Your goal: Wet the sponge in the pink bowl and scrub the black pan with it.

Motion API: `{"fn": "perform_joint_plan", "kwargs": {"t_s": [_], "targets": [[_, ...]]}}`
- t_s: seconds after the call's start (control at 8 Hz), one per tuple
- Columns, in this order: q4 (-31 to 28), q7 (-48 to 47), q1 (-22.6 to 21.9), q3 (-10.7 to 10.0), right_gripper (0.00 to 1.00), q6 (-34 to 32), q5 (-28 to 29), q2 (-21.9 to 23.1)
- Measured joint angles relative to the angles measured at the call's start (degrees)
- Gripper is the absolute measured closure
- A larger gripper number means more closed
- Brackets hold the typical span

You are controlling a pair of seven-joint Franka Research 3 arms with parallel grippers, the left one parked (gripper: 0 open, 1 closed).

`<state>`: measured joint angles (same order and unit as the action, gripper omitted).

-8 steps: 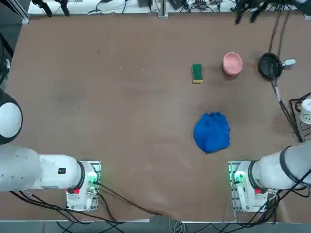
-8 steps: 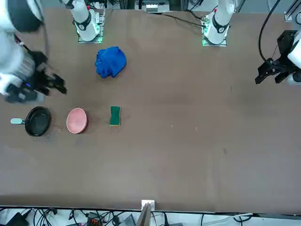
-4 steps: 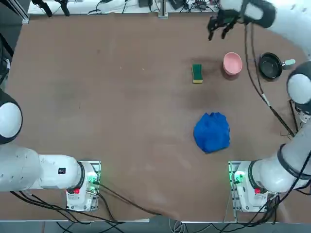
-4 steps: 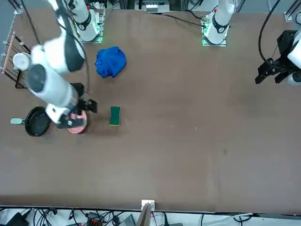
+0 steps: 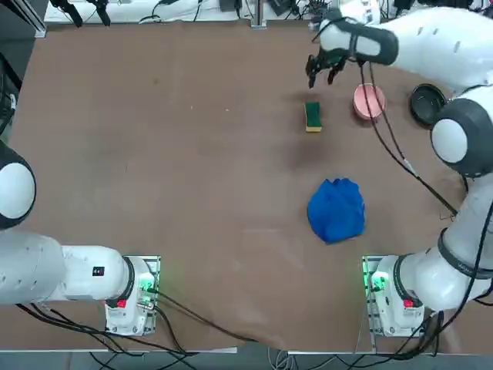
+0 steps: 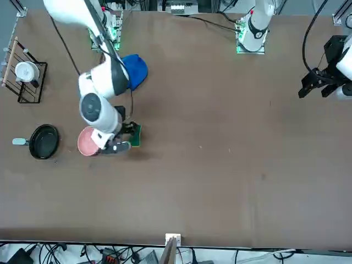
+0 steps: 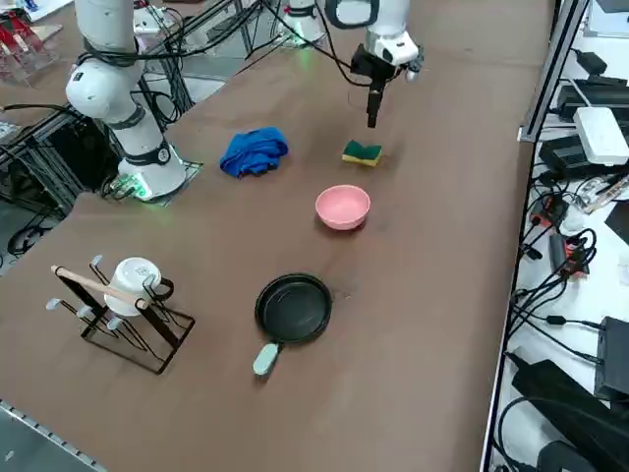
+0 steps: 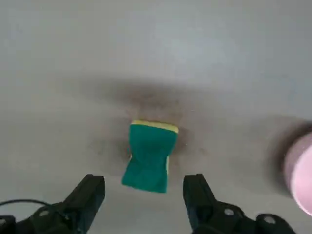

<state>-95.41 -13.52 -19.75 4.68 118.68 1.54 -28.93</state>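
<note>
The small rectangular green-and-yellow sponge (image 8: 148,157) lies flat on the brown worktop (image 5: 192,169), left of the round pink bowl (image 5: 368,101), its long axis running near to far. The right claw (image 8: 145,196), released and empty, hangs above, just beyond the sponge's far end, fingers straddling its width.
</note>
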Motion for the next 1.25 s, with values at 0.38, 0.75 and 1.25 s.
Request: {"fn": "perform_joint_plan", "kwargs": {"t_s": [0.38,0.75,1.25], "targets": [[-0.8,0.0,-0.9,0.0,0.04,2.7,0.0,-4.5],[-0.9,0.0,-1.1,0.0,0.09,2.7,0.0,-7.0],[-0.9,0.0,-1.1,-0.3,0.35,2.8,0.0,-8.7]]}}
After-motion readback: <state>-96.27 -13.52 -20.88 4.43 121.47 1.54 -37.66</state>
